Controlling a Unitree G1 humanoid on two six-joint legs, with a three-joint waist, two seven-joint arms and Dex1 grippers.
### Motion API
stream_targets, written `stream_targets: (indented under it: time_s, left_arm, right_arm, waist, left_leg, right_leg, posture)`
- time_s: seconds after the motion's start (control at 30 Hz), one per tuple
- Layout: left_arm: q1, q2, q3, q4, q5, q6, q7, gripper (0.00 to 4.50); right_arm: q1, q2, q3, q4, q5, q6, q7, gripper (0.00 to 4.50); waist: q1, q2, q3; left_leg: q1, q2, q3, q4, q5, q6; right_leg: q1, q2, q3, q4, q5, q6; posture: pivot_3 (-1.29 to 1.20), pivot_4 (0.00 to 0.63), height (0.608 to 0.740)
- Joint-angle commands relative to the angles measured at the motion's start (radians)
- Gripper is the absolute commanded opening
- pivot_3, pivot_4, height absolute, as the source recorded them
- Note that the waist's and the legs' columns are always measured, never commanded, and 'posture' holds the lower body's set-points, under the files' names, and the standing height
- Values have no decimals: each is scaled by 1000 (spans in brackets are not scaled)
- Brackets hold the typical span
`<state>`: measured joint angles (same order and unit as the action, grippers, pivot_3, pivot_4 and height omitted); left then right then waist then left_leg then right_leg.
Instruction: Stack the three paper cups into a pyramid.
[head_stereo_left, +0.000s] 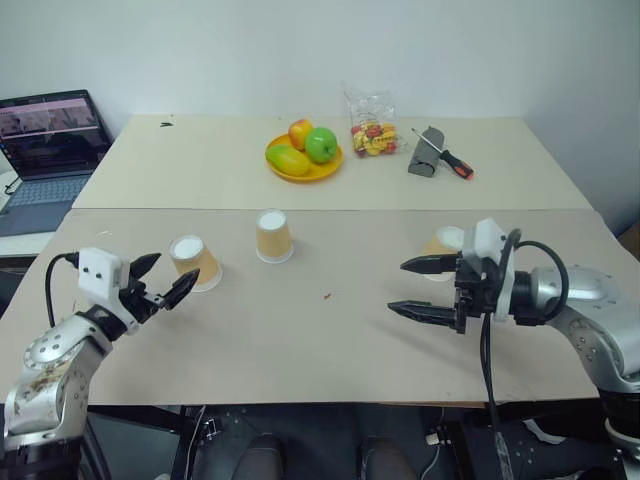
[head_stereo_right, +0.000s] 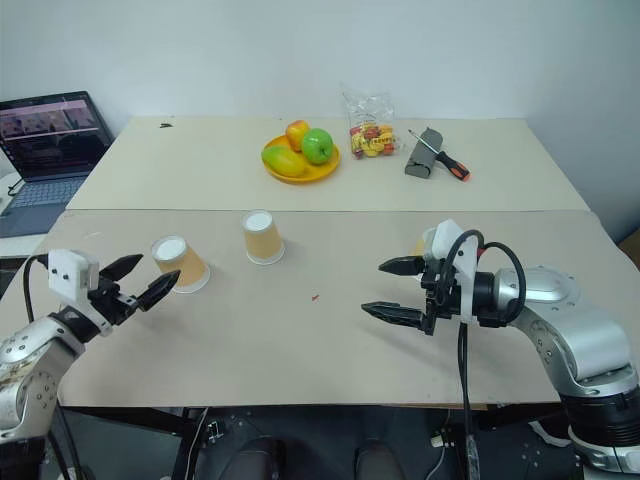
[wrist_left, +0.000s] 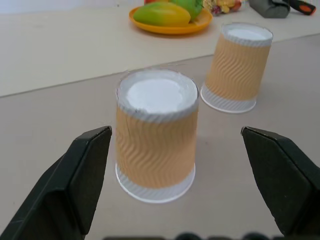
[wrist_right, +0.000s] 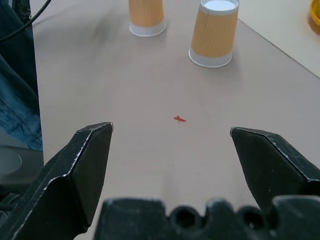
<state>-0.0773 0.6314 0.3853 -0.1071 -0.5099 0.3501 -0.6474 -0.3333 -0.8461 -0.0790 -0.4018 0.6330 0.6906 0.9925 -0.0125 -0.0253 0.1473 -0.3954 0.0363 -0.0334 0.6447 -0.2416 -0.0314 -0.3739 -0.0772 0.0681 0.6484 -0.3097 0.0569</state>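
Three paper cups, each a small tapered cup with a tan-orange, wavy-ribbed side wall, a white rim band and a flat white base, stand upside down and unstacked on the pale beige desk, rims on the desktop and bases facing up. The left cup stands near the desk's left side, just ahead of the left gripper; in the left wrist view this cup sits centred between the two black fingers, which are spread wide on either side of it and touch nothing. The middle cup stands a little farther back and to the right of the left cup, apart from it. The third cup stands well apart on the right, mostly hidden behind the right gripper, so only its pale top and part of its tan side are visible.

The right gripper hangs above bare desktop with its jaws wide apart and empty, pointing toward the desk's centre; the right wrist view looks along them to the left and middle cups and a small red mark on the desktop.

On the rear desk panel lie a yellow plate of fruit, a clear bag of small sweets and an orange-handled screwdriver. An open laptop sits at the far left.
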Motion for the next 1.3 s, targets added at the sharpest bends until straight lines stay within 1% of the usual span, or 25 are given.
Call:
stream_targets:
  time_s: [0.03, 0.3, 0.47, 0.67, 0.87, 0.97, 1.03, 1.07, 1.17, 1.23, 1.3]
  left_arm:
    - [-42, 5, -21, 46, 20, -29, -22, 4419]
    - [-141, -19, -93, 192, 82, -90, -42, 4419]
    - [-200, -25, -109, 276, 107, -138, -63, 4419]
    - [-254, -28, -121, 303, 113, -147, -80, 4419]
    - [-269, -34, -126, 298, 111, -145, -91, 4419]
    - [-267, -36, -127, 308, 115, -149, -94, 4419]
    - [-265, -38, -126, 308, 116, -152, -95, 3906]
    - [-264, -39, -126, 303, 115, -150, -93, 3767]
    - [-263, -43, -125, 294, 116, -149, -88, 2628]
    - [-264, -42, -126, 297, 117, -147, -92, 2454]
    - [-266, -39, -128, 303, 123, -146, -91, 2454]
  right_arm:
    - [-5, -5, -57, -47, 36, 9, -19, 4459]
    - [12, -12, -77, -76, 56, 32, -51, 4459]
    - [33, -18, -87, -81, 53, 36, -58, 4459]
    - [47, -11, -72, -77, 40, 26, -68, 4459]
    - [60, -11, -78, -80, 41, 21, -76, 4459]
    - [64, -11, -82, -82, 40, 16, -81, 4459]
    - [66, -11, -84, -83, 39, 14, -84, 4500]
    - [67, -12, -84, -83, 39, 13, -85, 4500]
    - [67, -11, -83, -78, 35, 9, -87, 4500]
    - [56, -6, -82, -75, 35, 10, -95, 4500]
    - [46, 0, -84, -74, 45, 16, -100, 4500]
  waist:
    - [-1, 0, 0]
    - [-1, 0, 0]
    - [0, 0, 0]
    - [-1, 0, 0]
    - [-2, 0, 0]
    - [-2, 0, 0]
    - [-2, 0, 0]
    - [-2, 0, 0]
    - [-2, 0, 0]
    - [-2, 0, 0]
    - [-2, 0, 0]
  left_leg:
    - [0, 0, 0, 0, 0, 0]
    - [-1, 0, 0, 1, 0, 0]
    - [-1, 0, 0, 2, 0, 0]
    - [-3, 0, 0, 3, 0, 0]
    - [-4, 0, 0, 4, 0, 0]
    - [-5, 0, 0, 6, 0, 0]
    - [-5, 0, 0, 7, 0, 0]
    - [-4, 0, 0, 8, 0, 0]
    - [-4, 0, 0, 9, 0, 0]
    - [-4, 0, 0, 10, 0, 0]
    - [-5, 0, -1, 11, 0, 0]
  right_leg:
    - [0, 0, 0, 0, 0, 0]
    - [-1, 0, 0, 0, 0, 0]
    - [-1, 0, 0, 1, 0, 0]
    - [-3, 0, 0, 2, 0, 0]
    - [-4, 0, 0, 3, 0, 0]
    - [-5, 0, 0, 8, 0, 0]
    - [-5, 0, 0, 8, 0, 0]
    - [-5, 0, 0, 8, 0, 0]
    - [-5, 0, 0, 9, 0, 0]
    - [-5, 0, 0, 10, 0, 0]
    - [-5, 1, 0, 11, 0, 0]
  posture:
    - [0, 150, 740]
    - [0, 150, 740]
    - [0, 150, 740]
    - [0, 150, 740]
    - [0, 150, 740]
    - [0, 150, 740]
    - [0, 150, 740]
    - [0, 150, 740]
    - [0, 150, 740]
    - [0, 150, 740]
    - [0, 150, 740]
